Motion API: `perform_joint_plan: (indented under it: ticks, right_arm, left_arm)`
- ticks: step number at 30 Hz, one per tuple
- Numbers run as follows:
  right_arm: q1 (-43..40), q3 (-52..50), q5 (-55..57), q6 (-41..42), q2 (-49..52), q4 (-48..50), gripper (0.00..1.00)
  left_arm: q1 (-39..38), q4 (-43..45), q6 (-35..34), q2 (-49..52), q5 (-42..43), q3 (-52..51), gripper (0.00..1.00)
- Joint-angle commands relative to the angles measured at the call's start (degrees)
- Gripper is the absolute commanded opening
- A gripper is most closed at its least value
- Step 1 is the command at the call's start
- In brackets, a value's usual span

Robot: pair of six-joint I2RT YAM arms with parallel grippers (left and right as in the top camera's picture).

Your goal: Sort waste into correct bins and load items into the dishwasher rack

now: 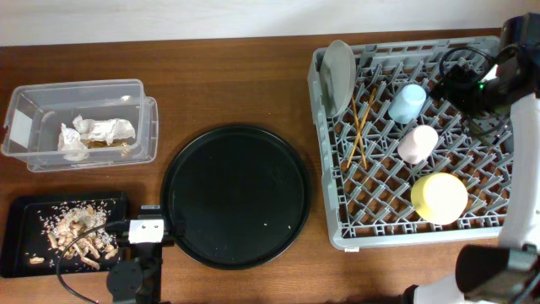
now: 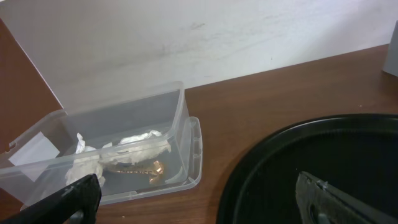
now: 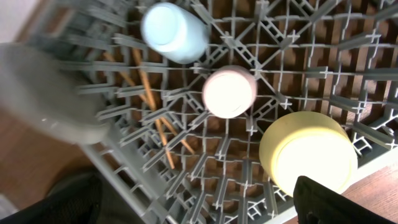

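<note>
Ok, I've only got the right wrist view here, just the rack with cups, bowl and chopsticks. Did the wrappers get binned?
Observer: Yes, the crumpled wrappers lie inside the clear tub, far left in the overhead view.
Operator: And the food scraps?
Observer: The scraps are in the shallow black tray, on the robot's side of that tub.
Operator: Where's the left arm?
Observer: The left gripper is open, holding nothing, between the shallow tray and the round black tray.
</note>
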Motion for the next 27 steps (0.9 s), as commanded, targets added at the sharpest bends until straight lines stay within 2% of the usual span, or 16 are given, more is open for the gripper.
perform_joint_plan:
  ticks: [1,9,12,14,20,24,27]
  right_arm:
    - [1.40,0.22,0.52,0.31,-9.97,0.00,0.98]
    - [1.46,-0.11,3.39,0.33,-28.44,-0.02,0.98]
    - [1.46,-4.55,4.02,0.33,-33.35,1.57,0.98]
    - [1.95,-11.32,3.96,0.31,-38.40,5.55,0.98]
    - [15.39,-50.49,4.02,0.33,-64.32,36.83,0.98]
    - [19.69,-65.20,1.68,0.55,-78.29,37.07,0.98]
    - [19.71,-71.93,1.57,0.52,-90.05,36.22,0.98]
  left_arm:
    - [-0.02,-0.07,0.85,-0.50,-0.42,-0.42,0.99]
    - [-0.02,-0.07,0.85,-0.50,-0.42,-0.42,0.99]
    - [-0.02,-0.07,0.85,-0.50,-0.42,-0.42,0.99]
    - [-0.02,-0.07,0.85,-0.50,-0.42,-0.42,0.99]
    - [-0.02,-0.07,0.85,-0.50,-0.42,-0.42,0.99]
    - [-0.02,-0.07,0.85,-0.50,-0.42,-0.39,0.99]
    - [-0.02,-0.07,0.85,-0.50,-0.42,-0.39,0.99]
